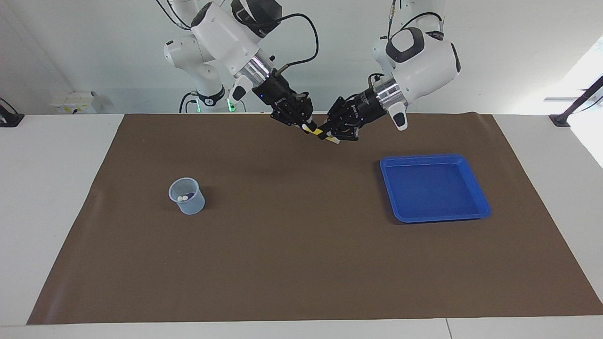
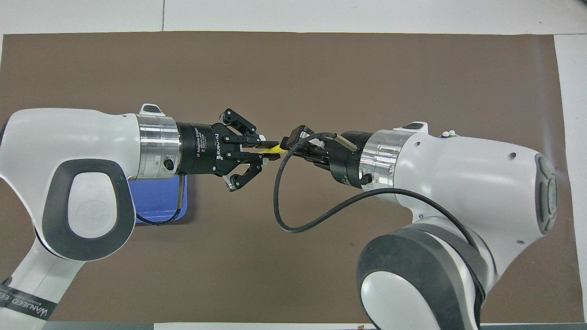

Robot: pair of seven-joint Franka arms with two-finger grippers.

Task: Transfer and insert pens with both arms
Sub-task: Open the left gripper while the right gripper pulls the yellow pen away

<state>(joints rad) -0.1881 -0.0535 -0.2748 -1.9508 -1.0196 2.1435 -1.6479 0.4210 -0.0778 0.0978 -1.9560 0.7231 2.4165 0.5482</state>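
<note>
Brown matting point(image 1: 301, 245) covers the table, and high over its middle both grippers meet on one yellow pen point(image 1: 319, 132). The left gripper point(image 1: 335, 136) is clenched on the pen toward its pale lower tip, and the right gripper point(image 1: 306, 126) is clamped on the upper end, so both arms hold it at once. Judging by its slim, short body, the pen is light and rigid but smooth, likely to swivel in a pinch near one end; a grip around mid-barrel, square to its length, should steady it. Toward the right arm's end from the pen stands a clear cup point(image 1: 187, 196) with two pens in it; toward the left arm's end lies a blue tray point(image 1: 480, 202).
</note>
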